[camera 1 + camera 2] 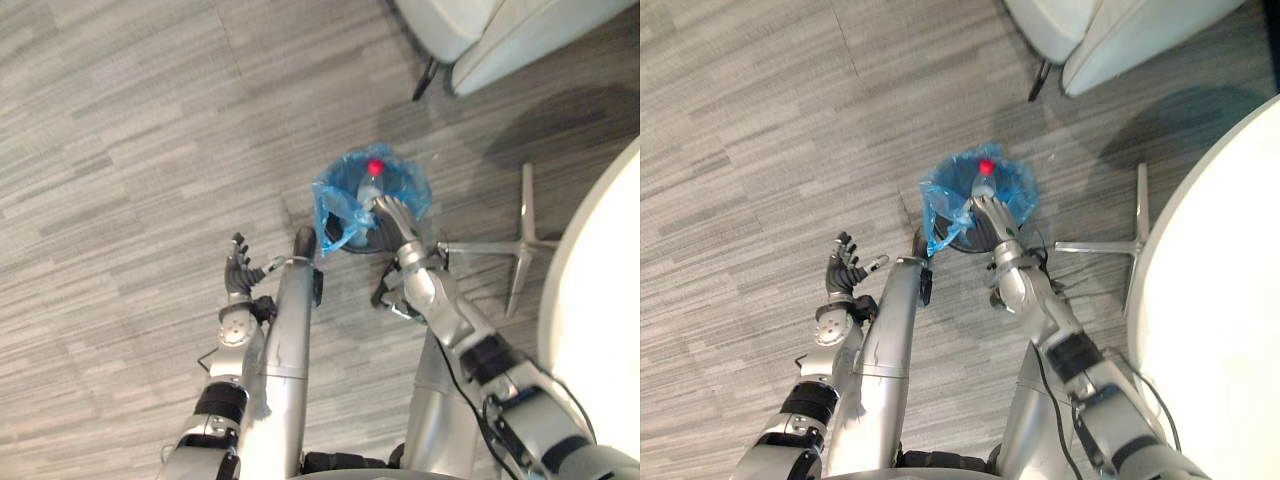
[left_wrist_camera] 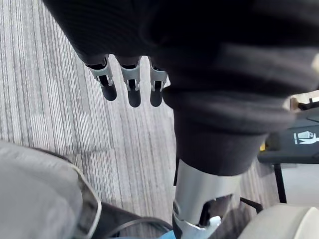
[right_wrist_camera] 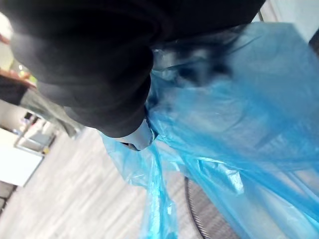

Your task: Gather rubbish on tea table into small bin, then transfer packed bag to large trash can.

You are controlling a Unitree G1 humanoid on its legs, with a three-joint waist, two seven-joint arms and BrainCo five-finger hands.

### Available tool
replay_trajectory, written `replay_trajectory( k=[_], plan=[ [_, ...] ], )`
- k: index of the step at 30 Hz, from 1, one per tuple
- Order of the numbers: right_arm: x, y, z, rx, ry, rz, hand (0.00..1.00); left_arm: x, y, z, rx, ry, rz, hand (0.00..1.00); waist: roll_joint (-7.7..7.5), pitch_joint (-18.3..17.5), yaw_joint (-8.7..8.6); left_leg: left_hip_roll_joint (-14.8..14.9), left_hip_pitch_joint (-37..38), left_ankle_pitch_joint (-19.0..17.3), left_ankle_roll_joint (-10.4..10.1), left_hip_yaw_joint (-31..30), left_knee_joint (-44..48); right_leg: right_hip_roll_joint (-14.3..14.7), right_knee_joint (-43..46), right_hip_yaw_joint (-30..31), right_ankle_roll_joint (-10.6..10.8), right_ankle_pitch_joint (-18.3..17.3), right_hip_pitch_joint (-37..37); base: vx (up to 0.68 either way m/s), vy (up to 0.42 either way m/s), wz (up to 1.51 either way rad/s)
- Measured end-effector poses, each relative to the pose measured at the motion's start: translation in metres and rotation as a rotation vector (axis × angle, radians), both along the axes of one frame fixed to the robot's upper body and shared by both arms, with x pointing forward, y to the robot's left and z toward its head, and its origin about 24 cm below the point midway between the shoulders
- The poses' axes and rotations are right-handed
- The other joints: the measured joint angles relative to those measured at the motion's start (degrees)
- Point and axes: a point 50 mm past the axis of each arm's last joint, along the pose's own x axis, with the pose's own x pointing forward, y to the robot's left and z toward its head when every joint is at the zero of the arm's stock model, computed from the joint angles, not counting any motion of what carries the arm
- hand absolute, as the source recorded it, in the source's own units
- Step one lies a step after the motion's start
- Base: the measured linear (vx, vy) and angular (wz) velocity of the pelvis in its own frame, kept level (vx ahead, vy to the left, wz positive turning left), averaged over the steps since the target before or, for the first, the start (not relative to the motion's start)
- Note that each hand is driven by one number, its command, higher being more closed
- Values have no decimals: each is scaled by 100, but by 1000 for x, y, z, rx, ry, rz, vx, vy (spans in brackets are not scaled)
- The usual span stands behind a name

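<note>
Blue bag is gripped by the right hand. Beside it, the left hand is held released.

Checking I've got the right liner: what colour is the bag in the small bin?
Translucent blue bag, clearest in the right wrist view.

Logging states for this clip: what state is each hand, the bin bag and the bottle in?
Blue bin bag: open, lining the small bin.
Plastic bottle: inside the bag, red cap on.
Right hand: at the bag's mouth, beside the bottle.
Left hand: open, empty.
</note>
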Motion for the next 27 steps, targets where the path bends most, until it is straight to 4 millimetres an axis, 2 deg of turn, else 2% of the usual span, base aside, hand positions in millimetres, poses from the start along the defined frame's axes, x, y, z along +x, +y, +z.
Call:
replay_trajectory(
  k=[3, 7, 9, 12, 14, 17, 18, 19, 20, 21, 22, 23, 24, 25, 26, 27],
  plan=[
    [-22, -1, -20, 101, 117, 20, 100, -25, -1, -20, 2, 83, -16, 0, -28, -356, -5, 1, 1024, 71, 61, 19, -668, 68, -746, -134, 112, 138, 1071, 159, 28, 7],
    [-43, 4, -16, 239, 116, 71, 100, -52, -1, -36, 29, 160, -40, 0, -64, -905, -59, 6, 2035, 271, 151, 67, -1589, 192, -1789, -250, 266, 433, 2120, 196, 64, 0],
    [-45, 7, -14, 279, 113, 107, 100, -66, 2, -45, 58, 205, -73, 0, -85, -1177, -130, 72, 2593, 446, 184, 128, -2181, 373, -2579, -222, 333, 764, 2665, 201, 65, -24],
    [-42, 8, -14, 290, 119, 126, 100, -77, 7, -51, 76, 241, -83, 0, -96, -1289, -121, 204, 3085, 605, 214, 402, -2726, 623, -3440, 9, 361, 1227, 3111, 103, 66, -59],
    [-39, 6, -17, 286, 138, 125, 100, -83, 11, -53, 90, 258, -93, 0, -77, -1318, -131, 269, 3458, 709, 274, 710, -3097, 792, -4142, 326, 398, 1683, 3433, 54, 81, -81],
    [-37, 2, -17, 297, 139, 114, 100, -80, 11, -51, 103, 244, -103, 0, -70, -1335, -203, 190, 3491, 724, 298, 859, -3032, 761, -4136, 574, 438, 1899, 3355, -32, 111, -48],
    [-35, 1, -18, 304, 147, 112, 100, -79, 12, -50, 103, 242, -102, 0, -31, -1359, -269, 229, 3501, 807, 430, 847, -3032, 805, -4166, 722, 671, 2070, 3364, -93, 103, -14],
    [-34, 0, -16, 317, 143, 106, 100, -77, 14, -47, 101, 226, -104, 0, 38, -1359, -323, 243, 3638, 861, 527, 789, -3187, 712, -2938, 848, 558, 1412, 3269, -106, 71, 18],
    [-34, -1, -17, 325, 145, 101, 100, -75, 14, -46, 108, 219, -109, 0, 19, -1360, -327, 170, 3683, 889, 567, 703, -3177, 629, -2212, 892, 581, 1076, 3290, -73, 31, 55],
    [-34, 0, -16, 331, 146, 104, 100, -75, 14, -44, 107, 208, -109, 0, -2, -1372, -278, 72, 3744, 910, 596, 623, -3145, 571, -1416, 1010, 745, 791, 3436, -70, 9, 63],
    [-33, 1, -15, 336, 143, 107, 100, -75, 14, -41, 108, 197, -108, 0, -7, -1376, -278, 3, 3765, 912, 598, 543, -3104, 580, -1091, 1058, 814, 655, 3582, -106, -50, 74],
    [-33, 5, -13, 349, 133, 117, 100, -76, 16, -35, 110, 167, -97, 0, -23, -1393, -177, -111, 3740, 930, 589, 435, -2994, 607, -902, 1233, 845, 467, 3962, -192, -86, 58],
    [-32, 9, -8, 363, 119, 130, 100, -76, 16, -28, 109, 132, -92, 0, -50, -1445, -3, -182, 3595, 1000, 552, 422, -2930, 664, -1323, 1286, 766, 268, 4249, -233, -100, 43],
    [-30, 10, -4, 367, 105, 137, 100, -75, 14, -25, 102, 117, -93, 0, 5, -1468, 52, -187, 3452, 1056, 528, 372, -2868, 738, -1652, 1256, 710, 104, 4345, -303, -83, 36],
    [-27, 11, 2, 370, 80, 143, 100, -77, 8, -23, 81, 102, -92, 0, 200, -1570, 48, -123, 3152, 1262, 463, 234, -2897, 912, -2274, 1174, 686, 10, 4419, -360, -60, 38],
    [-22, 10, 10, 357, 47, 146, 100, -79, -2, -19, 49, 79, -97, 0, 392, -1612, 70, 6, 2962, 1559, 340, 76, -3131, 1127, -2883, 1097, 570, -19, 4484, -370, -57, 39]
  ],
)
